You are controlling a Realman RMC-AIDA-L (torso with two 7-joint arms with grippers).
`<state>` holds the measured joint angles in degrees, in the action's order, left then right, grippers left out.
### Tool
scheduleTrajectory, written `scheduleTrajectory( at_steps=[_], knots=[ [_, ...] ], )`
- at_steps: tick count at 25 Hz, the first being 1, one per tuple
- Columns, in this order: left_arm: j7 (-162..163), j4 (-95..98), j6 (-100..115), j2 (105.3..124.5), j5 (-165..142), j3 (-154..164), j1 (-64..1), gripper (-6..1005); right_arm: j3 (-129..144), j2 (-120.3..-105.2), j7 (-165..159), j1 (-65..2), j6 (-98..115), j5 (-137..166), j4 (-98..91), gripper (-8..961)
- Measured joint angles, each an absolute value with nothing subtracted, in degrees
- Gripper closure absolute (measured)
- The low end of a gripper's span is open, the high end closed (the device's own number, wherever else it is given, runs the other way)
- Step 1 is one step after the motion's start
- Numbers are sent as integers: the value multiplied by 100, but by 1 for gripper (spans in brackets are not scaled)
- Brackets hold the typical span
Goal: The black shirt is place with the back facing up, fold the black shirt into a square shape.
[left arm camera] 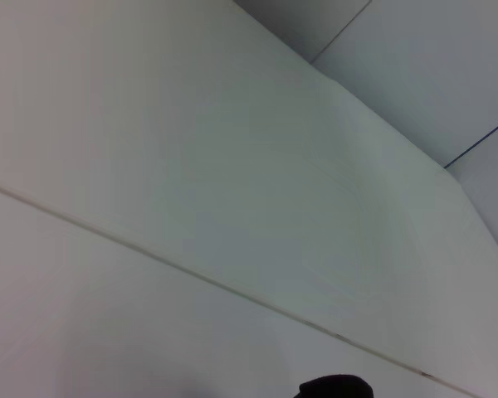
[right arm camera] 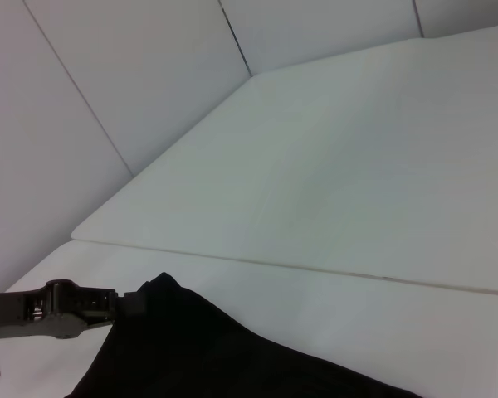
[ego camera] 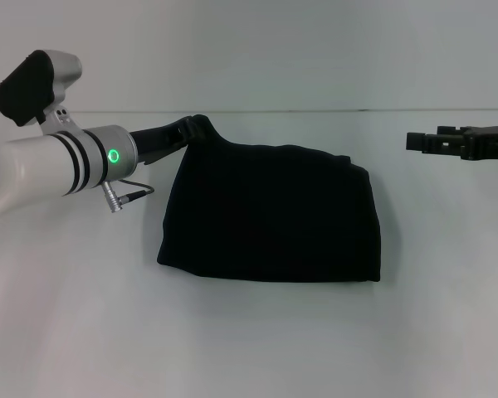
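Observation:
The black shirt (ego camera: 274, 215) lies folded into a rough rectangle in the middle of the white table, plain black side up. Its far left corner is pulled up into a peak. My left gripper (ego camera: 183, 133) is shut on that corner, reaching in from the left. The right wrist view shows the same grip, with the left gripper (right arm camera: 116, 303) at the shirt (right arm camera: 199, 348) corner. My right gripper (ego camera: 415, 141) hovers off to the right, well apart from the shirt. The left wrist view shows only a small black sliver (left arm camera: 336, 387) against the table.
The white table (ego camera: 249, 332) stretches in front of and to both sides of the shirt. A pale wall (ego camera: 249, 50) rises behind the table's far edge. A thin cable (ego camera: 137, 193) hangs from the left wrist.

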<state>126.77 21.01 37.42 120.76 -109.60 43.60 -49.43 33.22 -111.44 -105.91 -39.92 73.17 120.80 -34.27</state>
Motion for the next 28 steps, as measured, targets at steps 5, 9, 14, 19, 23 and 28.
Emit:
scheduleTrajectory(
  at_steps=[5, 9, 14, 19, 23, 28],
  knots=[
    [12659, 2114, 3738, 12076, -10945, 4338, -4912, 962, 3322, -11144, -10590, -3990, 7318, 12093, -3424, 72],
    [12519, 2359, 3718, 12128, -10914, 4303, -4724, 940, 3313, -11144, -10590, -3995, 7319, 12078, -3424, 72],
    [12207, 3113, 3873, 12236, -10904, 4314, -4269, 828, 3267, -11148, -10586, -4010, 7221, 12051, -3437, 71],
    [11465, 4212, 5252, 12352, -10662, 4223, -3700, 605, 3272, -11123, -10385, -3996, 7329, 11732, -3568, 72],
    [10723, 4843, 6752, 12372, -10555, 4216, -3421, 521, 3374, -11108, -10215, -4019, 7786, 11728, -3788, 73],
    [10125, 5081, 8004, 12191, -11042, 4217, -3389, 415, 4064, -11152, -10050, -4055, 8050, 11889, -4231, 74]
  ],
)
